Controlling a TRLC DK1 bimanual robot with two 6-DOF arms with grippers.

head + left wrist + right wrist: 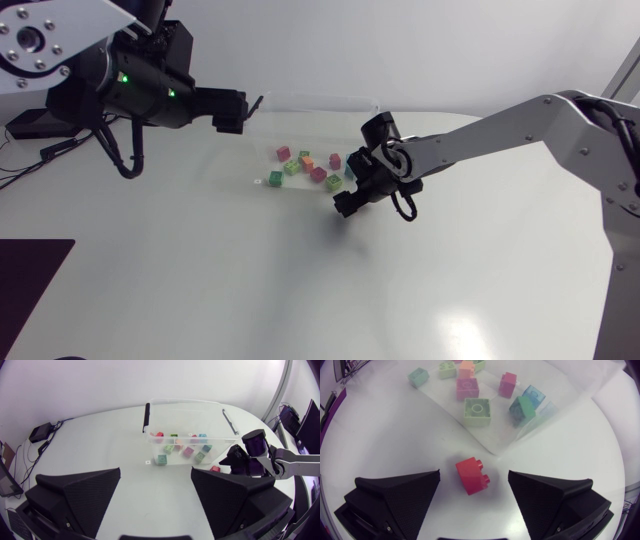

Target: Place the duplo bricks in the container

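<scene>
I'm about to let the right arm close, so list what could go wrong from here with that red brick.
1. The red brick lies on its side, skewed between the open fingers of the right gripper. They may catch its corners, so it could twist or pop out.
2. The clear container has its near corner just ahead of the brick. A low lift could knock the wall and shove the container.

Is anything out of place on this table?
One red brick lies tipped on its side on the table, outside the clear container that holds the other bricks, between the open fingers of the right tool.
</scene>
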